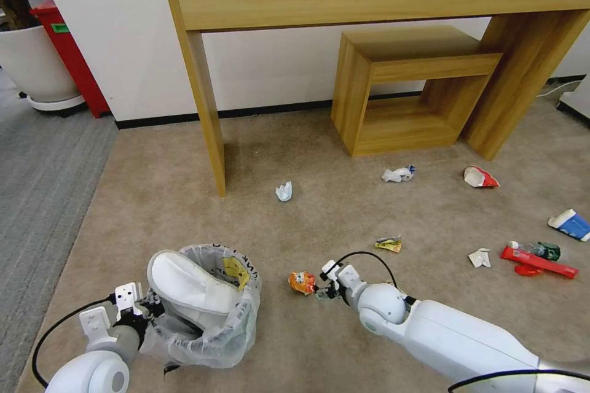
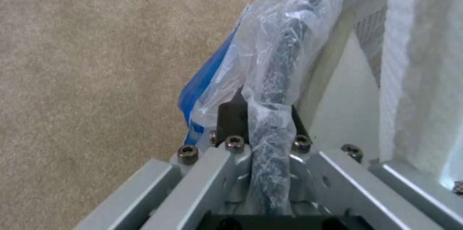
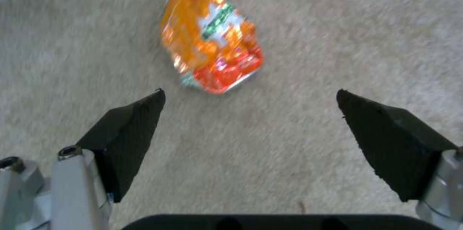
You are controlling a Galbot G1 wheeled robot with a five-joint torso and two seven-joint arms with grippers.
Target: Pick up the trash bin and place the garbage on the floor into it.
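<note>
Head view: right gripper poised at an orange wrapper, trash bin held at the robot's left.

Item: crumpled orange foil wrapper, lying on the beige floor just beyond the spread right fingertips, untouched. Its long axis runs obliquely to the line between the pads. Handling, as judged: advance until the wrapper sits between the pads, turn the wrist to close across the short width, press lightly into the pile. Left gripper pinches the bin's bag-wrapped rim; a white slipper lies inside. Other garbage is scattered well apart to the right.
</note>
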